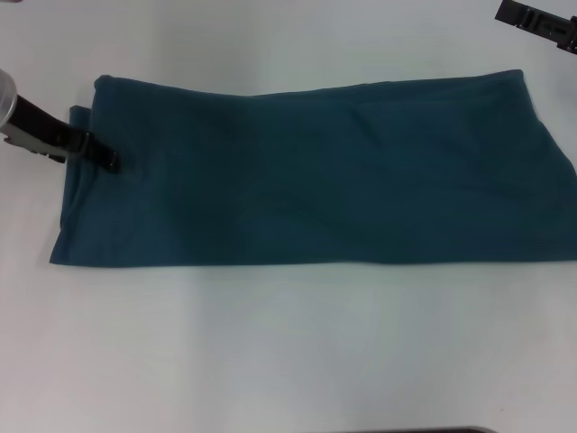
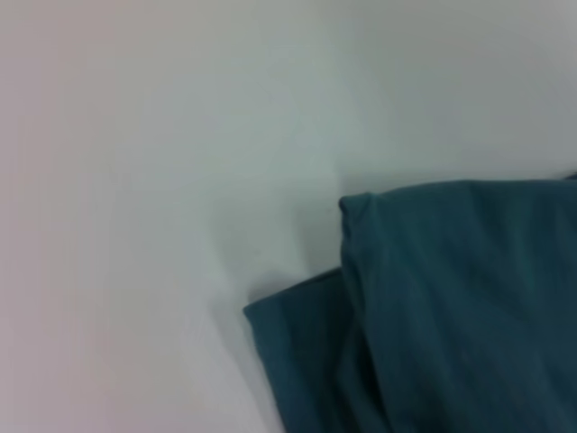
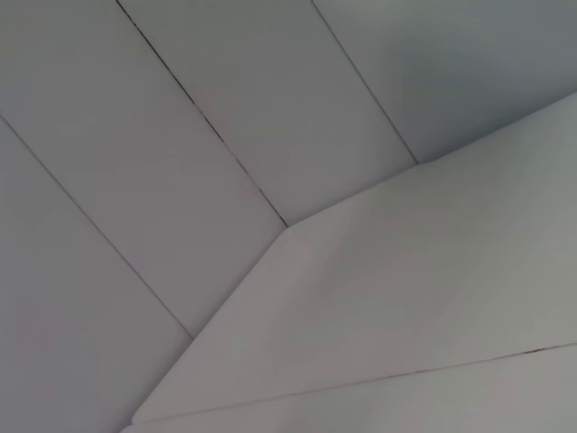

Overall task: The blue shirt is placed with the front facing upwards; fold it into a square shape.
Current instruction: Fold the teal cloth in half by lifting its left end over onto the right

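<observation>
Folded blue shirt (image 1: 315,176), left hand (image 1: 110,161) perhaps gripping edge

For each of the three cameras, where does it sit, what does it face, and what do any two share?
Head view: on the head, looking down at the dark teal-blue cotton shirt folded into a long band on the white table; left tool at its left end, right tool far right.
Left wrist view: faces the shirt's layered corner; no arm shows.
Right wrist view: only pale panels; no shirt.
Shared: head and left wrist both show the shirt.
</observation>
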Robot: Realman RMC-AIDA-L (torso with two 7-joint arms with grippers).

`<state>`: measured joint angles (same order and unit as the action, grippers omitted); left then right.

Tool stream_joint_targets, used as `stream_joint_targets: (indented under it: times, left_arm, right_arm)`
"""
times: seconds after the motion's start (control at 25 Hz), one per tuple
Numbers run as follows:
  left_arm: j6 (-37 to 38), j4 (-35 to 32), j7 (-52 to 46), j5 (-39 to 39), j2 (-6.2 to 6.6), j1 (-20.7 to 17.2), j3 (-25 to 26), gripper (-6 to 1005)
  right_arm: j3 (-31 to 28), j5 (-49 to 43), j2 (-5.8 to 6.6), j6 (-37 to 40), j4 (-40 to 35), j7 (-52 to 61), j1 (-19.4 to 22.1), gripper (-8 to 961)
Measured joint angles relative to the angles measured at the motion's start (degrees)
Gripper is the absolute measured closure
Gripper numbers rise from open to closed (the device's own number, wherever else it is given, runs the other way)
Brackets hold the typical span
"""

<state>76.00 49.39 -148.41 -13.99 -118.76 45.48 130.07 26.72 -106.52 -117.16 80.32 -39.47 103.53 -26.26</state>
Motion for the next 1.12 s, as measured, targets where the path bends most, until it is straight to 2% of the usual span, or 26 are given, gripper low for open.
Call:
stream_joint_targets:
  times: [1.12]
  left_arm:
    - [-1.4, -2.0, -0.7, 1.2, -0.24, 0.3, -0.1, 203]
  right_arm:
    - [0.0, 0.1, 0.03, 0.3, -0.1, 0.0, 0.0, 243]
